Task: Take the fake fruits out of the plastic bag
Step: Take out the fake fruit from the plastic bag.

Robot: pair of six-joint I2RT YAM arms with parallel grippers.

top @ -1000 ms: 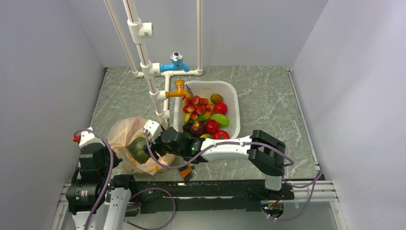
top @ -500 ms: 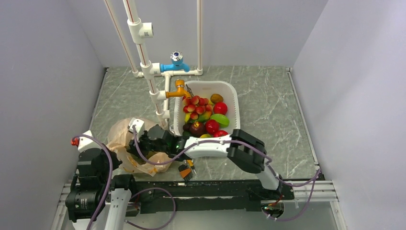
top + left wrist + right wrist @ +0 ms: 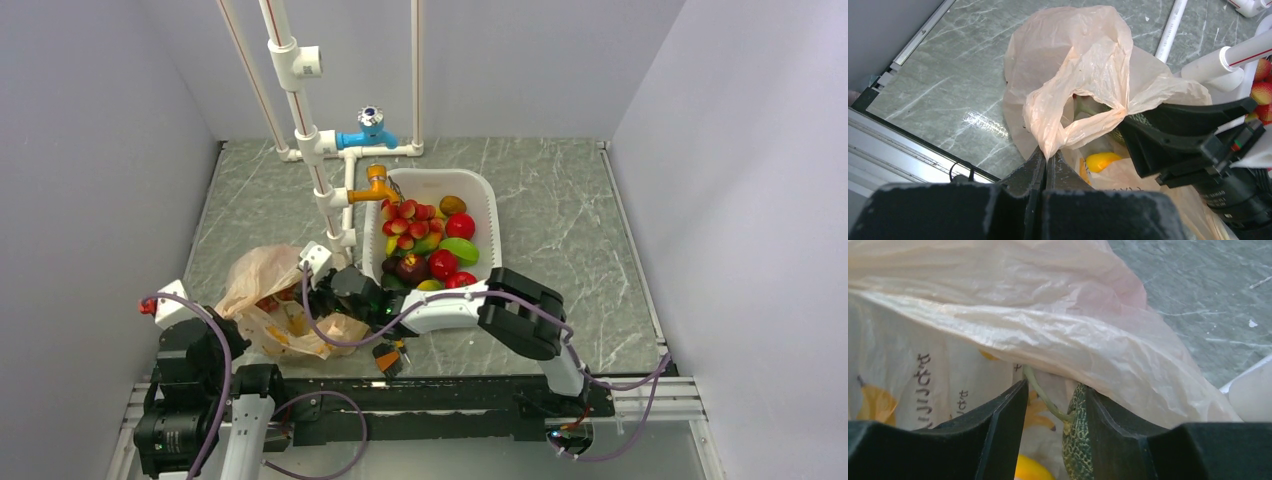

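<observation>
Pulled toward the near-left corner, left claw [image 3: 1047,159] pinches plastic bag [image 3: 1083,60] open; right claw [image 3: 1055,392], apart, straddles the stem of the melon [image 3: 1077,440].

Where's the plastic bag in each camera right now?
Top external: plastic bag lower left, left of the white basin.
Left wrist: bag fills centre, edge pinched by left pincer.
Right wrist: bag across the top.
Shared landmark: right pincer in the bag's mouth.

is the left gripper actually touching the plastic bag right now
Touching. The left wrist view shows the left gripper shut on a fold of the plastic bag, the film pinched between its closed jaws.
</observation>
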